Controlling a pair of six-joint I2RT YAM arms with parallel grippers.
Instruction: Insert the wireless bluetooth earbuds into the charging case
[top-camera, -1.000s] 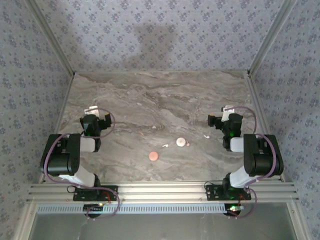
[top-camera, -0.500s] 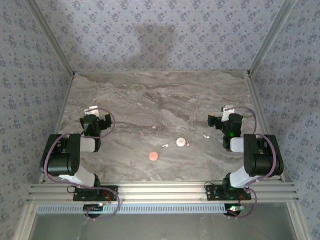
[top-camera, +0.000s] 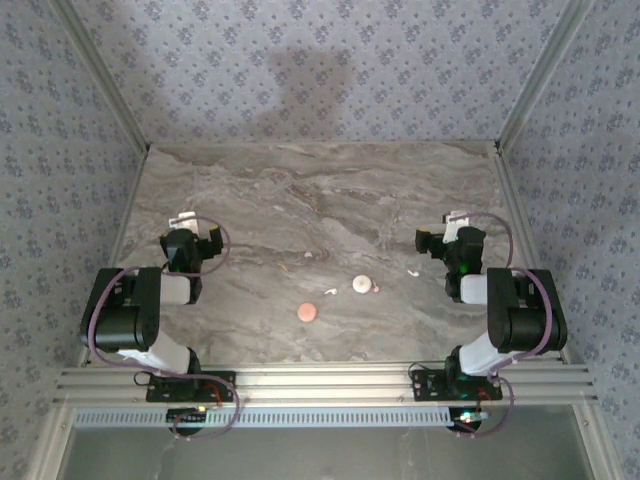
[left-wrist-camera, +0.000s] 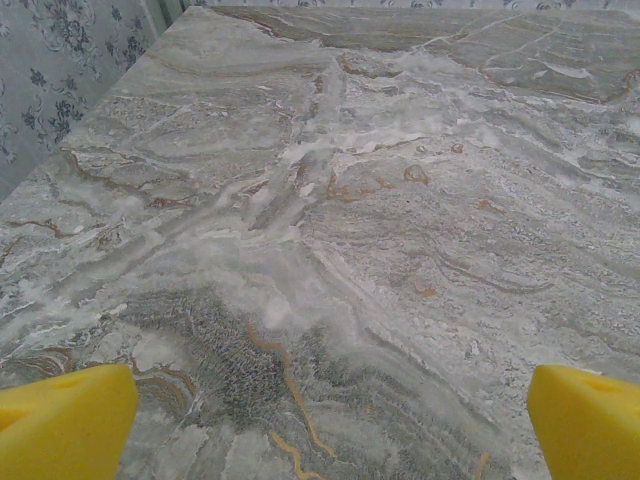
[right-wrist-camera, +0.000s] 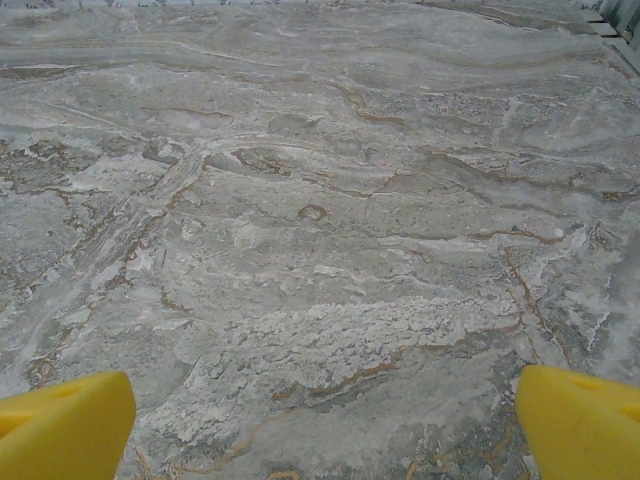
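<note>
Pink disc (top-camera: 307, 311): lower centre of the top view, flat on the marble.
Earbuds (top-camera: 330, 292): one tiny white piece lies between the pink disc and the white disc; a second earbud (top-camera: 412, 272) sits right of centre, near the right arm; a third white speck (top-camera: 307, 256) lies at centre, too small to make out.
White disc (top-camera: 360, 285): just right of centre.
Left gripper (top-camera: 188, 224): left of the frame, jaws spread wide and empty; yellow fingertips (left-wrist-camera: 65, 420) over bare marble.
Right gripper (top-camera: 456, 224): right of the frame, equally wide and empty.
Table (top-camera: 250, 190): grey veined marble, reaching to the patterned walls.
</note>
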